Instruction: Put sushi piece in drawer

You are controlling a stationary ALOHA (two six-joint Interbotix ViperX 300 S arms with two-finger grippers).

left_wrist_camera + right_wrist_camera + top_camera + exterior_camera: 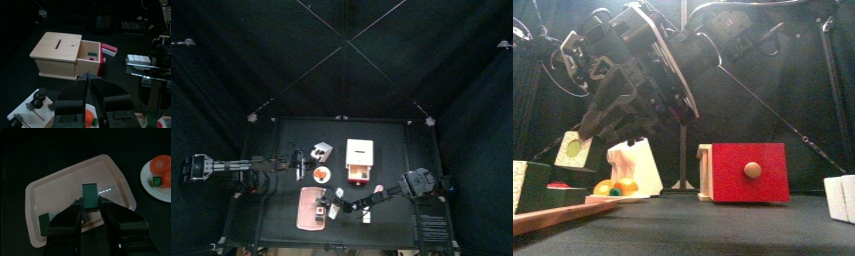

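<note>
My right gripper (91,207) is shut on a sushi piece (90,195), a roll with a dark green wrap, and holds it above the pink tray (60,193). In the front view the piece (573,150) hangs tilted under the gripper, clear of the table. A second dark piece (45,221) lies on the tray. The wooden box (59,52) has its drawer (90,54) pulled open, red front (748,172) with a round knob facing the table's front. My left gripper (90,87) rests, shut and empty, left of the box.
A white plate (148,184) with orange toy carrot pieces (615,187) sits between tray and box. A white block toy with black pegs (35,102) stands behind the plate. White items (842,196) stand at the right edge.
</note>
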